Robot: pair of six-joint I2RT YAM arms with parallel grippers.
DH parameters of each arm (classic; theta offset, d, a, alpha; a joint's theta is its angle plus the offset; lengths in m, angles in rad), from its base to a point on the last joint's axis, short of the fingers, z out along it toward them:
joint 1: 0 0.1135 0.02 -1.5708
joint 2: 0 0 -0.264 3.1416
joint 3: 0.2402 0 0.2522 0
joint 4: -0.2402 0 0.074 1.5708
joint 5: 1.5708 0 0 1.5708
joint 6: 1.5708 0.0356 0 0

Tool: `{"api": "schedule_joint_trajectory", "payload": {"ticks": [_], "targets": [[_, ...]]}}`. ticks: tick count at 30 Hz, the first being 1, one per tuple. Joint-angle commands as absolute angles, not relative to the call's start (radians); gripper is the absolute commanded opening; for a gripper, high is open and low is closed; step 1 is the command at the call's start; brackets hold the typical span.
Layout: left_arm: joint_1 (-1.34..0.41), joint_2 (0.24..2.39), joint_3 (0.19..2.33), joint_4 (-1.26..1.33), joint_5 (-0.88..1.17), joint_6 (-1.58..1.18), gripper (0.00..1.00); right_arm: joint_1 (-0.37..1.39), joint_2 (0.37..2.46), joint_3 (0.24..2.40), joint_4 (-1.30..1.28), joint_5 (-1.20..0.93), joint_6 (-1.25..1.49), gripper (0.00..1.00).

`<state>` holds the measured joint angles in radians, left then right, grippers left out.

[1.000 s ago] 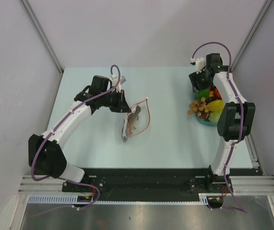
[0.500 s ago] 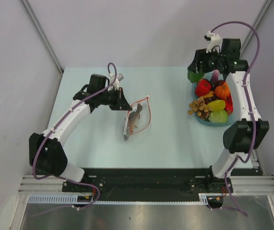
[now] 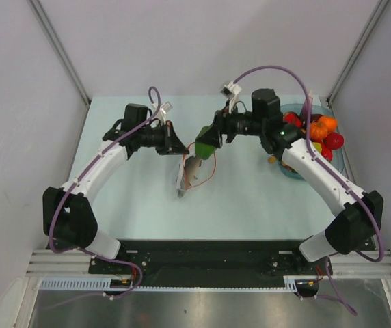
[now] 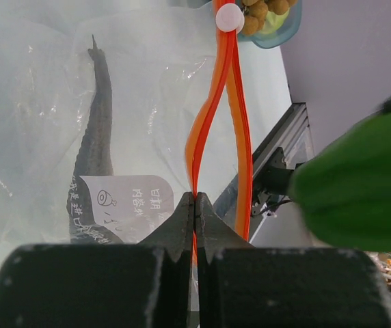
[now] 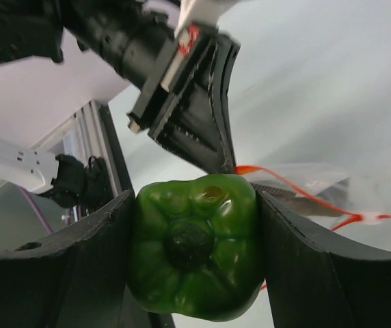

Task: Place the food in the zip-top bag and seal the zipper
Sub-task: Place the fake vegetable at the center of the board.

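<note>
The zip-top bag (image 3: 193, 172) lies crinkled at mid-table, with a dark shape and a label printed on it. My left gripper (image 4: 195, 199) is shut on one lip of the orange-red zipper (image 4: 214, 102) and holds it up, so the mouth gapes. My right gripper (image 5: 194, 254) is shut on a glossy green pepper (image 5: 194, 254), one piece of the food. In the top view the green pepper (image 3: 206, 145) hangs just right of the left gripper (image 3: 179, 145), over the bag's mouth. The right gripper (image 3: 209, 141) is tilted towards it.
A translucent blue tray (image 3: 289, 171) at the right rear holds more food: a red piece (image 3: 334, 141), an orange piece (image 3: 318, 129) and brown grapes (image 4: 258, 8). The right arm stretches across the table from the tray side. Grey walls close in on both sides.
The right arm lifted the green pepper from the tray and swung left with it to the bag's mouth. The left gripper raised the zipper lip slightly and kept its hold.
</note>
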<state>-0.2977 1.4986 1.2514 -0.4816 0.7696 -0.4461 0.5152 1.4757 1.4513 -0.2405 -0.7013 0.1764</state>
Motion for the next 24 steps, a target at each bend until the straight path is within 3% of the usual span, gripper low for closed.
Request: {"api": "schedule_joint_trajectory", "payload": {"ticks": [1,2,4,5,6,7,15,20,24], "targets": [[-0.278,1.488,1.279,-0.420,0.833,-0.495,0.00,0.580,1.526,1.405,-0.186,-0.675,0.215,0.48],[-0.275,1.488,1.269,-0.404,0.841,-0.506,0.00,0.590,1.537,1.394,-0.178,-0.661,0.227,0.48],[-0.272,1.480,1.259,-0.388,0.844,-0.515,0.00,0.610,1.562,1.359,-0.140,-0.647,0.255,0.62],[-0.270,1.479,1.258,-0.387,0.845,-0.520,0.00,0.626,1.569,1.356,-0.132,-0.644,0.255,0.71],[-0.268,1.479,1.255,-0.387,0.848,-0.522,0.00,0.629,1.572,1.358,-0.126,-0.644,0.255,0.91],[-0.265,1.479,1.253,-0.385,0.851,-0.523,0.00,0.627,1.566,1.359,-0.130,-0.643,0.253,0.98],[-0.241,1.460,1.235,-0.384,0.853,-0.526,0.00,0.453,1.450,1.393,-0.306,-0.649,0.261,1.00],[-0.241,1.454,1.215,-0.359,0.853,-0.537,0.00,0.443,1.433,1.340,-0.512,-0.574,0.219,0.86],[-0.239,1.465,1.218,-0.351,0.861,-0.548,0.00,0.471,1.427,1.235,-0.457,-0.577,0.238,0.83]]}}
